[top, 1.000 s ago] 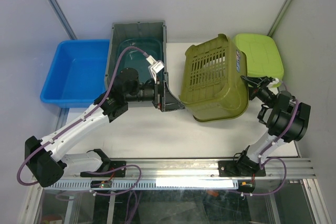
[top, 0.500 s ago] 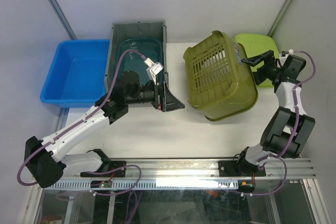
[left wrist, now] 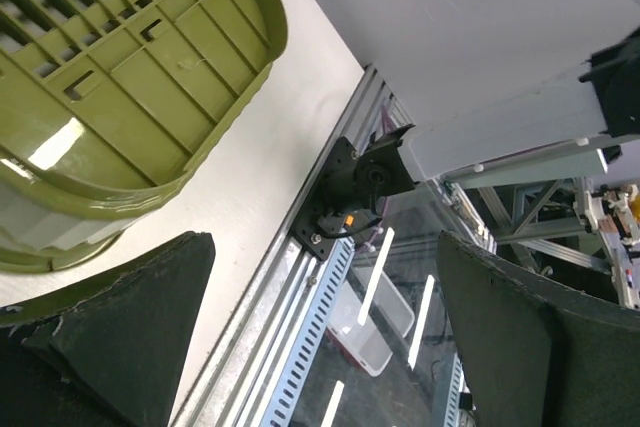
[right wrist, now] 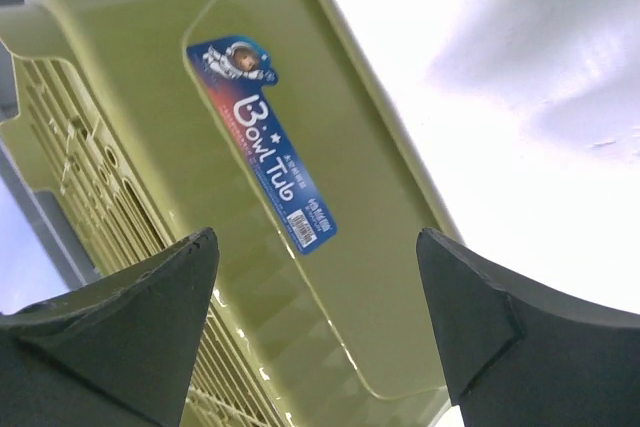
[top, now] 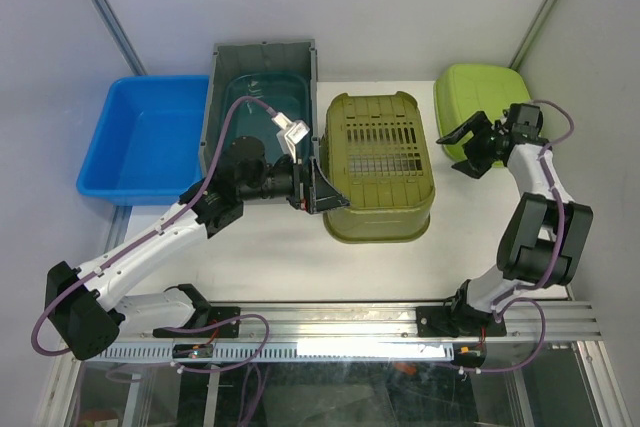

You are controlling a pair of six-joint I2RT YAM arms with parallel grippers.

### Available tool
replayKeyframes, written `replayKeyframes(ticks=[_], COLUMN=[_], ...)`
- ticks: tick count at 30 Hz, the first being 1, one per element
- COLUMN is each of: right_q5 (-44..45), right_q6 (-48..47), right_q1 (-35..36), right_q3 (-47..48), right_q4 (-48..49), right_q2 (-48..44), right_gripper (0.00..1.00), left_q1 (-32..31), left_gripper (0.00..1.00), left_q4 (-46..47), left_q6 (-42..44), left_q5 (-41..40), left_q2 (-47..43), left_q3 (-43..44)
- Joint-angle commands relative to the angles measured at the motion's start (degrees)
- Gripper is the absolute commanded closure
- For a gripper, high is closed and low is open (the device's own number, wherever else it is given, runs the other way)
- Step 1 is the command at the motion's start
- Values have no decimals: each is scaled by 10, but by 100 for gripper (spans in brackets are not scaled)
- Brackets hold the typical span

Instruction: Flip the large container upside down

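Observation:
The large olive-green slatted container [top: 379,163] lies upside down on the white table, its slatted bottom facing up. It also shows in the left wrist view [left wrist: 110,97] and in the right wrist view [right wrist: 250,217], where a blue "Bowl Tub" label [right wrist: 268,157] is on its side wall. My left gripper [top: 320,189] is open and empty, just left of the container's near-left corner. My right gripper [top: 467,147] is open and empty, to the right of the container and apart from it.
A grey bin [top: 262,117] with a teal tub inside stands left of the container. A blue tub [top: 150,137] is at far left. A lime-green tub [top: 482,105] lies upside down at back right, under the right arm. The aluminium rail [top: 330,322] runs along the near edge.
The container has tipped from tilted in the right gripper to flat and upside down, further left. The right gripper has let go and moved lower. The left arm stayed put.

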Motion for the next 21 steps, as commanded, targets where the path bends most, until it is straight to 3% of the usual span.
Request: replayKeyframes(ticks=[1, 4, 8, 11, 16, 21], right_q5=[111, 143, 87, 43, 219, 271], right_q6=[-36, -58, -97, -116, -92, -40], right_q1=[-3, 1, 26, 96, 210, 249], right_q3=[45, 39, -4, -38, -32, -52], right_q4=[-35, -48, -31, -31, -182, -250], right_q2=[-79, -162, -295, -378, -414, -399], right_gripper=[16, 16, 16, 16, 17, 22], left_q1=[-5, -5, -5, -5, -6, -25], left_gripper=[1, 1, 1, 1, 1, 1], left_q4=[-15, -39, -68, -88, -109, -105], left_q6=[24, 41, 57, 57, 18, -19], left_q5=[-23, -32, -62, -79, -125, -199], left_q2=[-16, -17, -17, -2, 16, 51], left_q3=[15, 24, 29, 32, 25, 26])
